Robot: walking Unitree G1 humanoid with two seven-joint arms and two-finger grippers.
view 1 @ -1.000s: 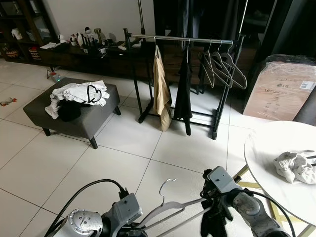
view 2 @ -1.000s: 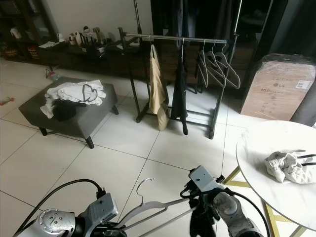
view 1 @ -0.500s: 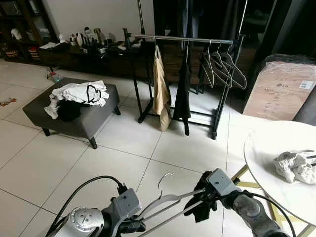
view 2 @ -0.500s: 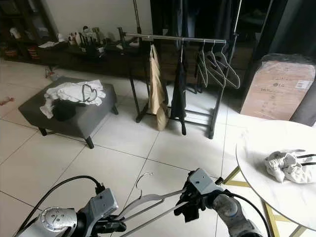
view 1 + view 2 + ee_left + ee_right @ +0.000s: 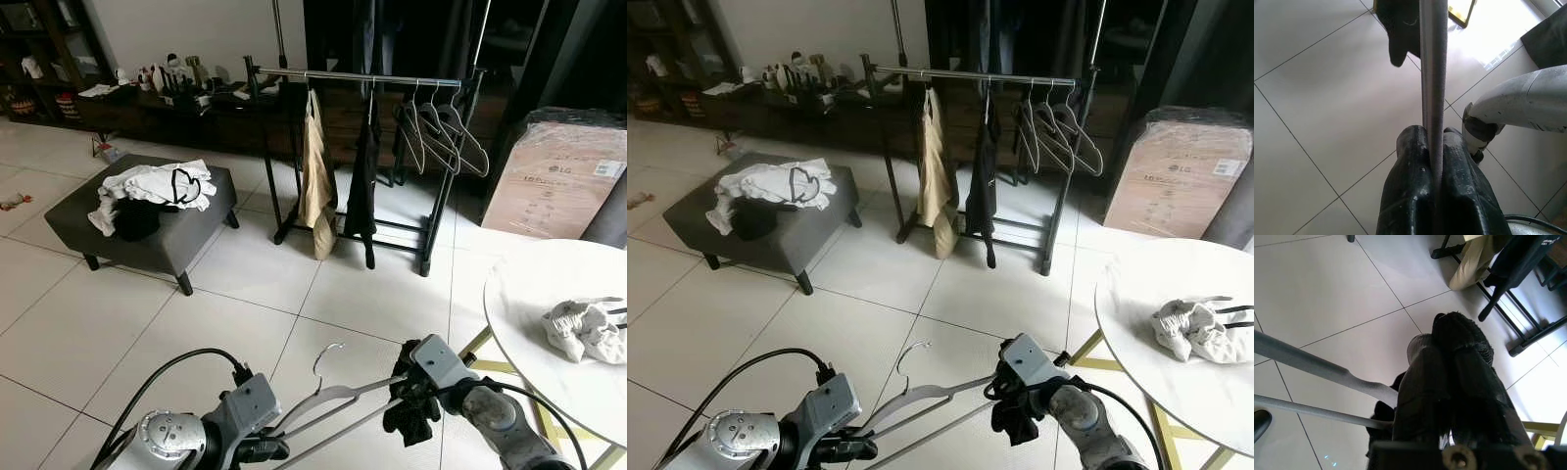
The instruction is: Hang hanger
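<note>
Both tools (image 5: 1434, 166) (image 5: 1449, 357) on hanger (image 5: 328, 399)

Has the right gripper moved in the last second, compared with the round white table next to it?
No. The right gripper, holding a black cloth at the hanger end, has stayed in the same spot beside the white table's edge.

Head stereo pair looks forward-down, sharing clothes rack (image 5: 372, 147); wrist cameras close, facing floor tiles (image 5: 1317, 98)

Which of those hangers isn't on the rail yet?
The grey hanger held low between the left gripper and right gripper; the empty hangers and clothed ones hook on the rack.
</note>
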